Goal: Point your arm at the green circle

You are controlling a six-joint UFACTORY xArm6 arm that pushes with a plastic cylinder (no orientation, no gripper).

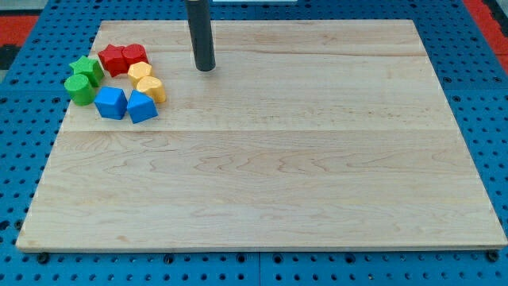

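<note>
Take the green circle (78, 89) as your landmark: it sits on the wooden board (270, 175) near the board's left edge, toward the view's top, at the left end of a tight cluster of blocks. Just above it and touching it you have the green star (86, 68). Up and to the right of the circle is the red star (113, 58), with a second red block (135, 56) pressed against that star's right side; its shape is hard to make out. Right of the circle, beyond the gap in the middle of the cluster, are two yellow blocks, the upper yellow block (140, 72) and the lower yellow block (151, 88), touching each other. Just right of the circle and slightly lower is the blue cube (111, 102), and beside that the blue triangular block (142, 106). My tip (205, 69) is a bare rod end with nothing to open or close; it rests on the board well to the right of the circle and a little higher in the view, clear of every block.
</note>
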